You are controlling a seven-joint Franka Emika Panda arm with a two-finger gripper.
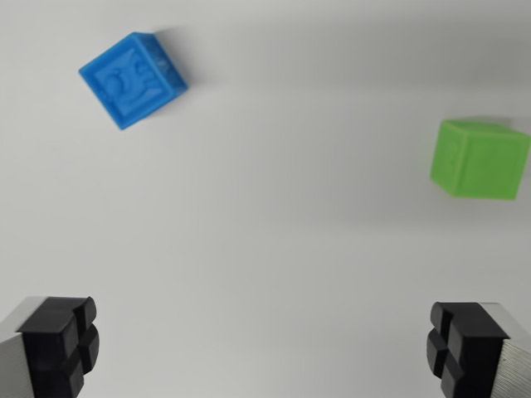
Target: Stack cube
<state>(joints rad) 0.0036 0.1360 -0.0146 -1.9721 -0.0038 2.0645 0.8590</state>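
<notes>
1. Gripper (261, 348) is seen spread wide, nothing held between the fingers.
2. Left black finger pad (60, 344) is seen at the wrist view's bottom left corner, right black finger pad (465, 347) at the bottom right; bare surface lies between them.
3. Silver finger bodies are visible behind both pads, cut off by the frame edges.
4. Blue cube (133, 79) is placed at the wrist view's upper left, rotated so its corners point toward the frame edges; an embossed relief is seen on its top face, pattern not readable.
5. Green cube (479, 159) is placed at the wrist view's right edge, mid-height, partly cut off by the frame; plain faces are shown.
6. Cubes are set well apart, not touching, neither stacked on the other.
7. Both cubes are rested on a plain white tabletop (265, 215); soft shadows are cast beside each.
8. Neither cube is touched by the gripper; both lie well above the pads in the view.
</notes>
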